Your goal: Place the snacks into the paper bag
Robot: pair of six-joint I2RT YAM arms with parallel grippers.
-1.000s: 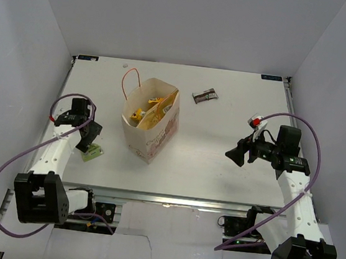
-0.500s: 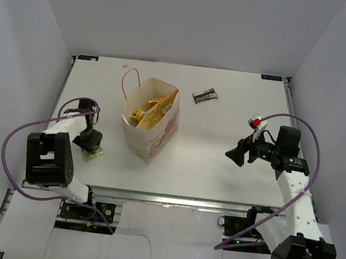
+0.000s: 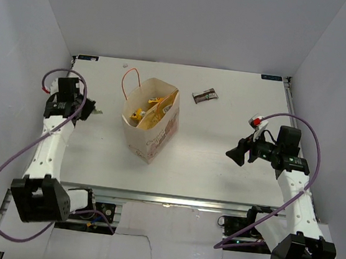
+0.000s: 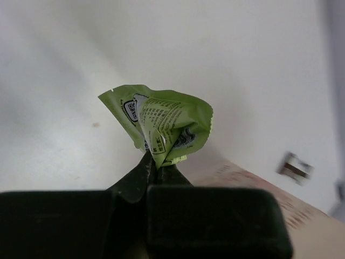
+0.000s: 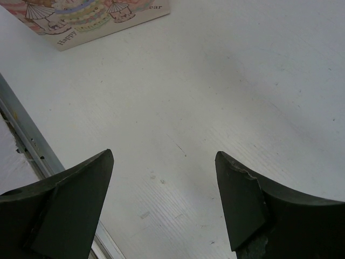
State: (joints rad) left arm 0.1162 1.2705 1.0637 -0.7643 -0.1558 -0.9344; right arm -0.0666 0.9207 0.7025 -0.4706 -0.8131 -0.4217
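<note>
My left gripper [image 3: 88, 108] [image 4: 157, 162] is shut on the lower edge of a crumpled green pouch [image 4: 164, 124], held up above the table at the left of the paper bag [image 3: 157, 139]. The cream bag stands open at mid-table with orange cord handles; a yellow wrapper [image 3: 139, 114] and a tan chip bag [image 3: 164, 106] show inside it. A dark brown-and-white bar [image 3: 204, 95] lies on the table behind and right of the bag. My right gripper [image 3: 235, 154] [image 5: 164, 162] hangs open over bare table at the right, with nothing between its fingers.
The bag's printed side [image 5: 97, 19] shows at the top left of the right wrist view. A metal rail [image 5: 27, 143] runs along the table's near edge. White walls close in the table on three sides.
The left gripper closed on the green pouch near the front left of the table and lifted it up and toward the back. The right arm has not moved.
</note>
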